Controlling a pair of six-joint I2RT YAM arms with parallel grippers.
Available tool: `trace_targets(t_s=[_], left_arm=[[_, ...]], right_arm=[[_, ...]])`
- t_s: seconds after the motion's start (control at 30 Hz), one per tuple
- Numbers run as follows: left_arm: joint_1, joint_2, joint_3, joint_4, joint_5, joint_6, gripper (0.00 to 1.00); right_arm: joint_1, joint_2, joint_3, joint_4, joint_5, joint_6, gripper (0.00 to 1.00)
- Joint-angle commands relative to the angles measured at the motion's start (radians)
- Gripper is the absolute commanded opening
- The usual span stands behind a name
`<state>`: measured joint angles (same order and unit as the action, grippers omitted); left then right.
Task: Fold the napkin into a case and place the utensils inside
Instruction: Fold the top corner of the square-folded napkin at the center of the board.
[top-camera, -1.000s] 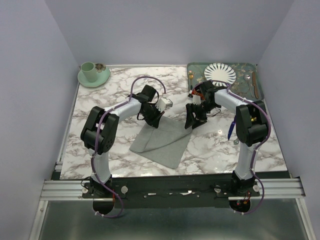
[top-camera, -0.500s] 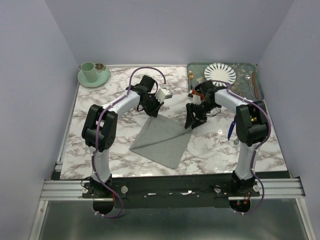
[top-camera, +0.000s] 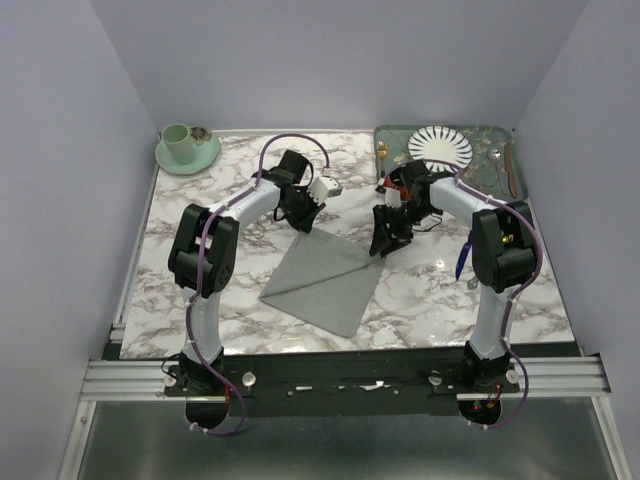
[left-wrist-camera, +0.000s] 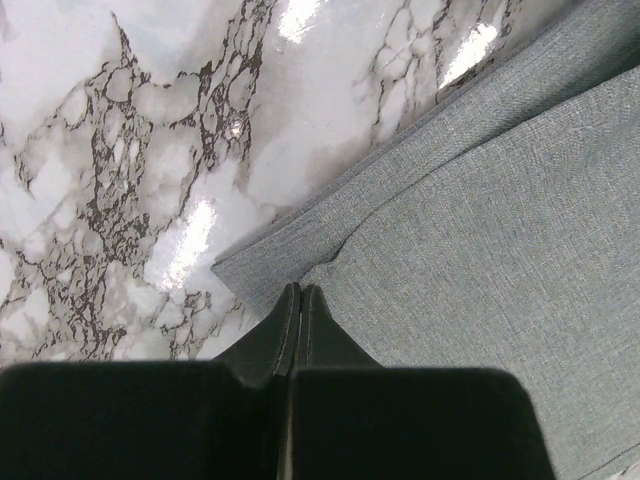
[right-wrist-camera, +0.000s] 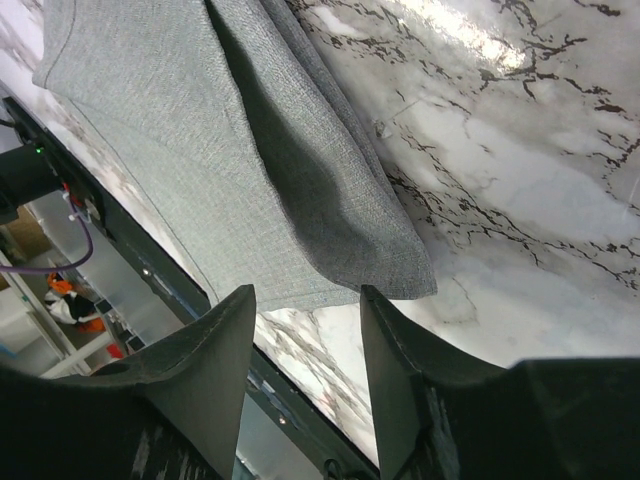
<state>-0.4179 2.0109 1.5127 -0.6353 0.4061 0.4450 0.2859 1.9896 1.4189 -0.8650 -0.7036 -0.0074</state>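
While left gripper (left-wrist-camera: 298, 293) jaws clamp a napkin (left-wrist-camera: 480, 230) corner, right gripper (right-wrist-camera: 304, 300) jaws stand apart near another corner.

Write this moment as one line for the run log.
step: folding | napkin: doubled, on table | left gripper: shut on its corner | right gripper: open, near another corner

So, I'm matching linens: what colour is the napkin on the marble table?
The napkin is plain mid-grey, no pattern; the left wrist view shows it best.
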Motion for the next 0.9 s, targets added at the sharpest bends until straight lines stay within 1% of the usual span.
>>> trace_targets(t_s=[0.0,0.03,0.2,0.23,0.33,0.5,0.87], left_arm=[[0.011,0.011,0.02,0.016,-0.026,0.011,0.0],[0.013,0.012,0.02,0.016,-0.024,0.011,0.0],[0.013,0.018,0.032,0.011,-0.024,0.015,0.0],[0.014,0.022,0.033,0.011,-0.026,0.015,0.0],[0.014,0.025,0.037,0.013,-0.03,0.02,0.0],[0.014,0.034,0.044,0.009,-0.032,0.023,0.0],[0.016,0.052,0.06,0.008,-0.035,0.029,0.0]], right_arm=[[-0.004,0.006,0.031,0.009,-0.042,0.004,0.53],[-0.004,0.006,0.031,0.012,-0.045,0.03,0.52],[-0.004,0.008,0.032,0.021,-0.054,0.044,0.5],[-0.002,0.006,0.034,0.024,-0.053,0.044,0.47],[-0.004,-0.002,0.037,0.027,-0.059,0.046,0.45],[-0.001,-0.009,0.049,0.043,-0.097,0.064,0.45],[0.053,0.017,0.048,0.109,-0.112,0.127,0.46]])
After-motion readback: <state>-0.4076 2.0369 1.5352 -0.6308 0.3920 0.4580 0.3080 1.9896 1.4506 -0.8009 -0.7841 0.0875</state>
